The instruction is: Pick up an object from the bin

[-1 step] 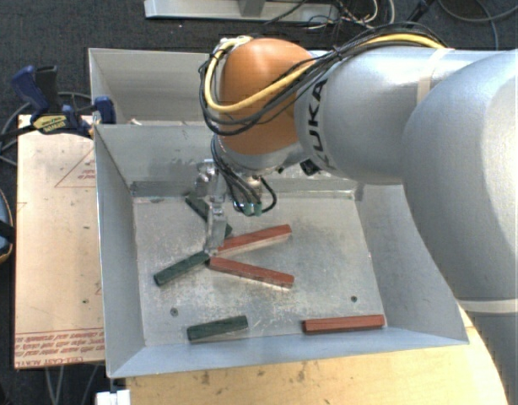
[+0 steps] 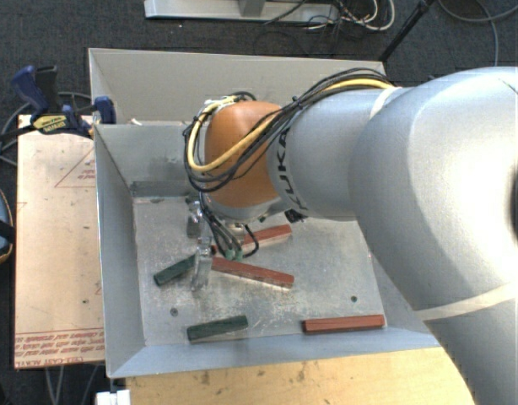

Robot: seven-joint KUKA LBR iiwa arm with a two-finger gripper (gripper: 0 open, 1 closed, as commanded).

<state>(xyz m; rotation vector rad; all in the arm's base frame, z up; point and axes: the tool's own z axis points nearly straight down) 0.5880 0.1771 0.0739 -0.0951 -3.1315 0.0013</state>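
Observation:
My gripper [image 2: 201, 275] hangs low over the left middle of the bin, beneath the orange wrist cover. Its tip comes down between two bars. A dark green bar [image 2: 173, 272] lies tilted just to its left, its right end against the tip. A red-brown bar [image 2: 255, 274] stretches away to the right from the tip. Just behind that one, a second red-brown bar [image 2: 272, 235] is partly hidden by the arm.
Another dark green bar [image 2: 217, 328] lies near the bin's front wall. A red-brown bar [image 2: 343, 323] lies at the front right. The big grey arm covers the bin's right and back parts.

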